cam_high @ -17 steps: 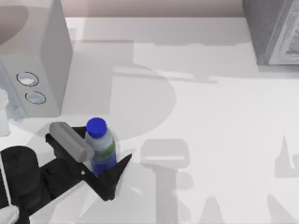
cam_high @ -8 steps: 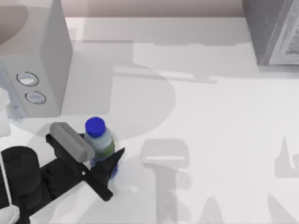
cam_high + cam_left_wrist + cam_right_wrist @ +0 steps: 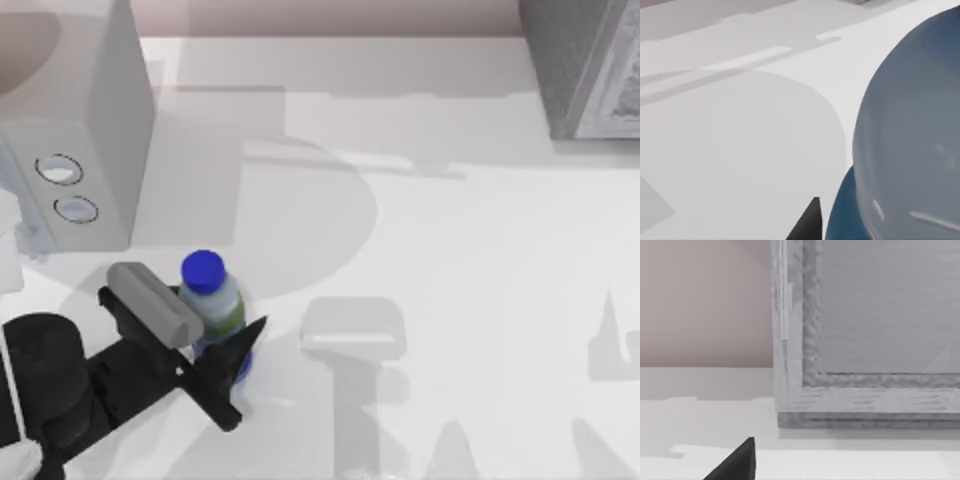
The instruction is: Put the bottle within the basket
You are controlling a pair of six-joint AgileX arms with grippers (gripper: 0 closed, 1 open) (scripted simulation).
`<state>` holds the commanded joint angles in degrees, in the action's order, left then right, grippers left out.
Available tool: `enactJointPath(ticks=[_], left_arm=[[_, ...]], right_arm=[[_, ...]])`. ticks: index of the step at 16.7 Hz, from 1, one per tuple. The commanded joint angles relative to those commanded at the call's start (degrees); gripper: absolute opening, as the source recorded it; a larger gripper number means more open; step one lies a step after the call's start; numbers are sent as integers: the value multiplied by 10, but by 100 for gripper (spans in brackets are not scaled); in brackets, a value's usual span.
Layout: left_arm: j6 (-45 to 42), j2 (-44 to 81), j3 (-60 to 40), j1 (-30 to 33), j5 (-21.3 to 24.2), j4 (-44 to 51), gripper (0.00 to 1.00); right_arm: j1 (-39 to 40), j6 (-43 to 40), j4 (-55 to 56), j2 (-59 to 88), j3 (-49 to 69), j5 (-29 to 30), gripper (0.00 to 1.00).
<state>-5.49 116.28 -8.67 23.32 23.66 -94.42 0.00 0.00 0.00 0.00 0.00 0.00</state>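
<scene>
The bottle (image 3: 213,303) stands upright at the table's front left, clear with a round blue cap, a green band and a dark blue lower part. My left gripper (image 3: 204,334) is shut on its lower body, a black finger (image 3: 236,347) on each side. Close up in the left wrist view, the bottle (image 3: 910,145) bulges beside one dark fingertip (image 3: 808,226). The grey textured basket (image 3: 585,65) stands at the back right corner, and the basket (image 3: 865,330) rises beyond one black fingertip (image 3: 738,463) of my right gripper.
A pale box (image 3: 70,130) with two round openings on its face stands at the back left, just behind my left arm. Bare white table (image 3: 440,260) lies between the bottle and the basket.
The left gripper's black fingers have closed in against the bottle. The bottle has stayed nearly in place.
</scene>
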Motion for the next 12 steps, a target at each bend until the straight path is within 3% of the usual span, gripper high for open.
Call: enactJointPath(ticks=[7,12], left_arm=[[1,-2,1,1,-2,5,0],[20,-72,-17,41,-50,117,0]], right_arm=[[0,0,0,0,0,0,100],[0,0,0,0,0,0,100]])
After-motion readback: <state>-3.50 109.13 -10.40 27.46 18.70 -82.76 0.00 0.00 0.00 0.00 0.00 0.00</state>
